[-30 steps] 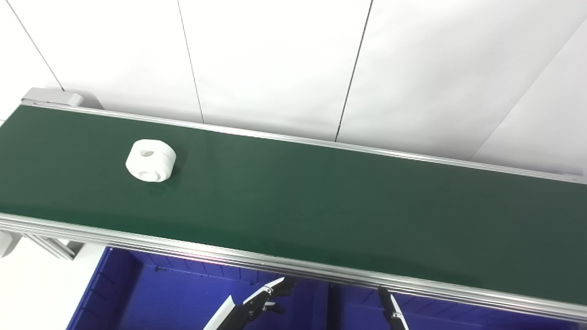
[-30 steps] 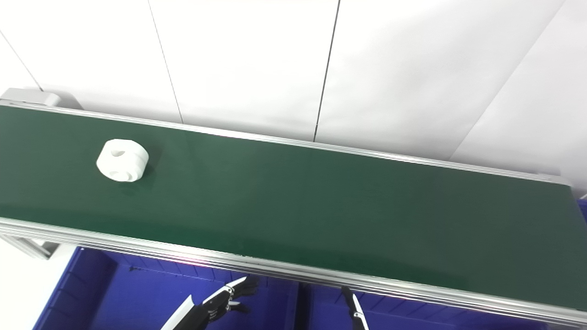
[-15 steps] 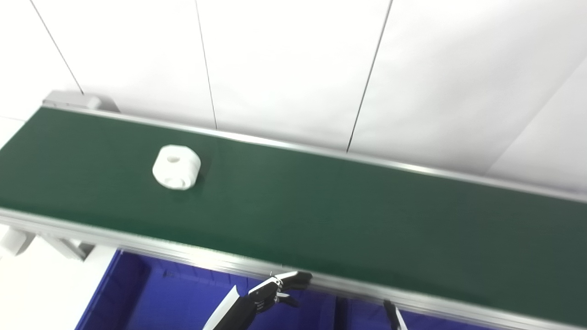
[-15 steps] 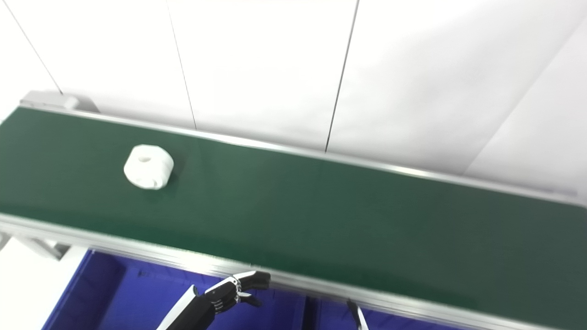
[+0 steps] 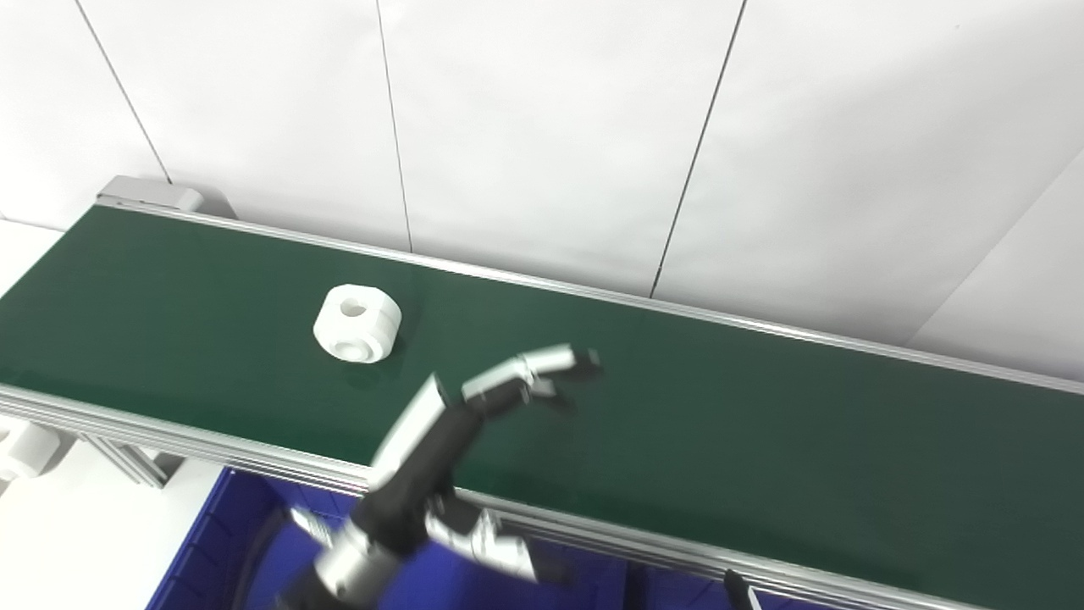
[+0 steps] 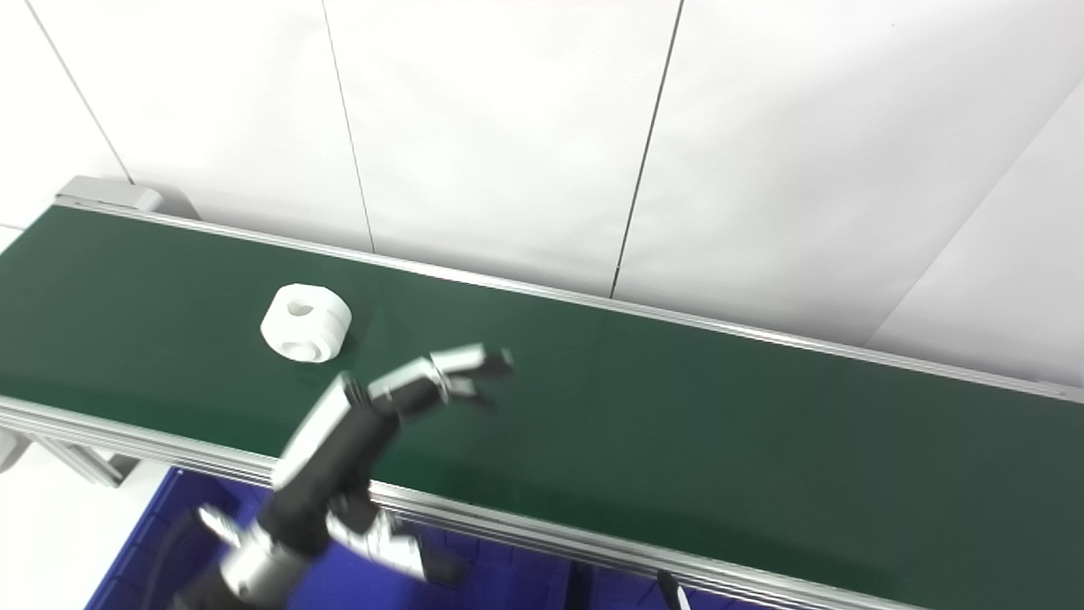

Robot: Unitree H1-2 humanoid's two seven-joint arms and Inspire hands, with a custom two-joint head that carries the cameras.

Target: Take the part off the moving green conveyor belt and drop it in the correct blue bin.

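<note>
2 head cameras side by side, looking down, sharing conveyor belt [image 5: 762,424]

White wall panels [image 5: 542,127] are filling the far side of the scene, with thin dark seams [image 5: 394,127] running down between them. A grey end housing [image 5: 152,193] is sitting at the far left corner, against the wall. Silver aluminium rails are running along the far side [image 6: 677,318] and the near side [image 5: 212,436]. A slotted frame strut [image 5: 127,460] is slanting down at the near left, beside a small white rounded piece [image 5: 21,449]. White floor [image 5: 93,542] is showing at the near left.
</note>
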